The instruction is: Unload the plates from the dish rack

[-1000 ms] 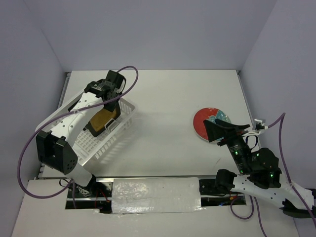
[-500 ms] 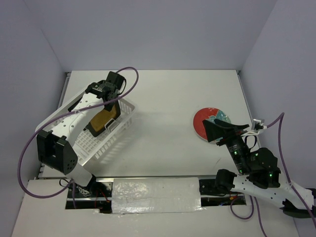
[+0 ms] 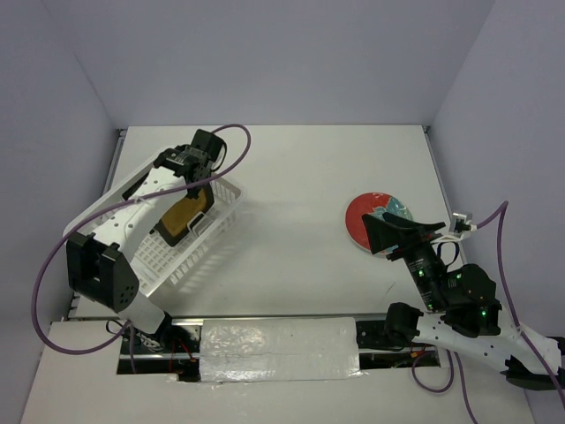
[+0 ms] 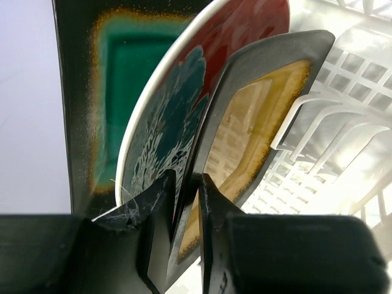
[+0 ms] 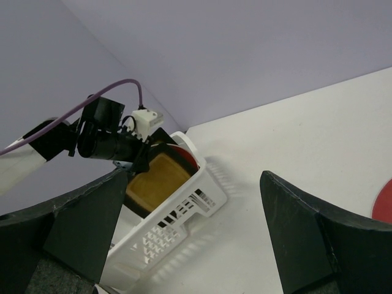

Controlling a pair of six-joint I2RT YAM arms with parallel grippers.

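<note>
On the right side, nearest the arm bases, the right tool (image 3: pixel 408 233) hangs with its 2 dark fingers spread wide and nothing between them. Just beyond it the flat red plate (image 3: pixel 369 219) lies on the white worktop (image 3: pixel 300 177). It is round, red, with a mottled teal-blue patch, and its near edge is hidden under the tool in the top view. The tool does not touch it.

Well apart on the left stands the rack (image 3: pixel 190 252), a white plastic basket with slotted walls and a gridded floor, set at an angle on the worktop. 3 plates stand on edge at its far end, leaning close together. The yellow plate (image 4: pixel 245 128) is square with a dark grey rim and a mustard centre, propped against a white prong. Right behind it is the racked red plate (image 4: pixel 184 104), round, with a pale edge and teal leaf-like markings. Behind that is the green plate (image 4: pixel 122 98), square and dark-rimmed, with a teal-green centre edged in speckled orange.

The left tool (image 4: pixel 184 223) reaches over the far end of the rack, its fingers drawn close and pinching the rim of the yellow plate.
</note>
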